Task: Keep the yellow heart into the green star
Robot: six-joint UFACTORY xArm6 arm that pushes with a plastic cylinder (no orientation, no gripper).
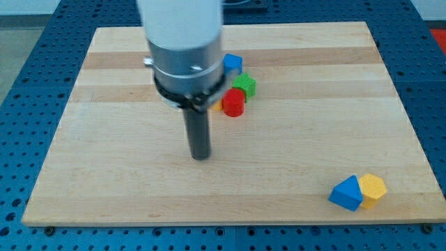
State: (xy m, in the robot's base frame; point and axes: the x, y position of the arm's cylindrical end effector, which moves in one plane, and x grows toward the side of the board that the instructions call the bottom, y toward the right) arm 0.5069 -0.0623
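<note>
item: pale wooden board (pixel 279 174) with lengthwise grain stripes, lying on a blue perforated table (pixel 28 42) that showed on all sides of it.

item: arm, white and grey cylindrical body (pixel 182 42) with a dark collar, entering from the view's top and covering part of the board's upper middle. it ended in a straight dark rod; my tip (pixel 201 157) stood on bare wood left of centre, below and to the view's left of the block cluster, touching no block. the arm carried no gripper, so there were no jaws to report as apart or together.

item: cluster of blocks just right of the arm's collar. blue block (pixel 232 63), shape unclear, uppermost. green star-like block (pixel 244 85) just below and right of it. red cylinder-like block (pixel 234 102) below the green one, touching or nearly touching it. a small yellow sliver (pixel 217 107) showed at the red block's left edge, mostly hidden by the arm; its shape could not be made out, and whether it touched the green block could not be told.

item: pair near the board's lower right corner, well apart from the cluster. blue triangular block (pixel 346 193) touching a yellow block (pixel 373 187), hexagonal, on its right.
</note>
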